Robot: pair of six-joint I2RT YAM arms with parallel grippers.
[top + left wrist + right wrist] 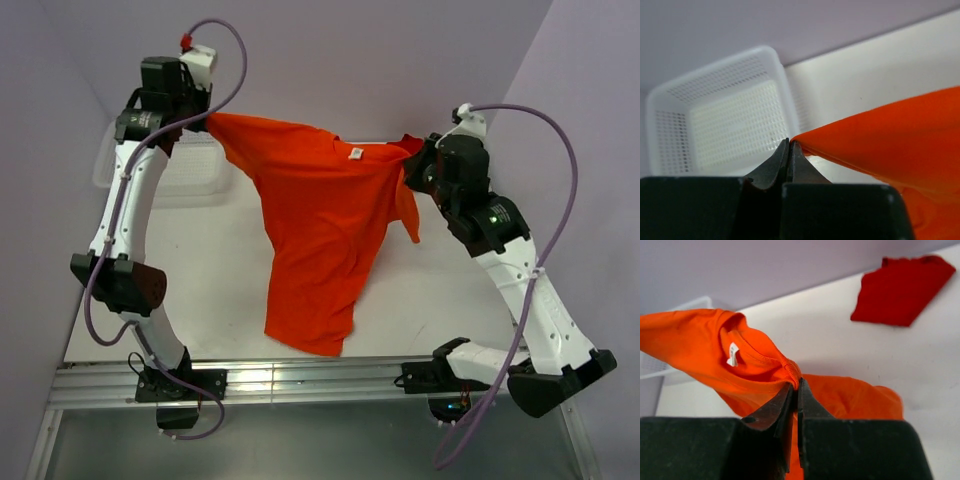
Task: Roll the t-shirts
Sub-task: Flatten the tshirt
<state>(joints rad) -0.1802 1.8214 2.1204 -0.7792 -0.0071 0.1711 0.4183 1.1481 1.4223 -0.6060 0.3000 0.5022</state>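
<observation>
Orange t-shirt (320, 230) hangs stretched between both pincers: left gripper (207, 122) clamped on a cloth corner, right gripper (413, 158) clamped at the collar. Red t-shirt (902, 287) lies beyond the right gripper's tips.

Soft, even light falls from above, bright enough that the white tabletop (200, 290) is nearly washed out. The metal rail (250, 378) at the near edge carries a strip of glare. The orange t-shirt (320, 230) throws only a faint, diffuse shadow. In the wrist views the left end effector (789, 144) and right end effector (796, 382) are dark and underexposed. There the basket (725, 115) is blurred and blown out, and the red t-shirt (902, 287) is slightly soft.
</observation>
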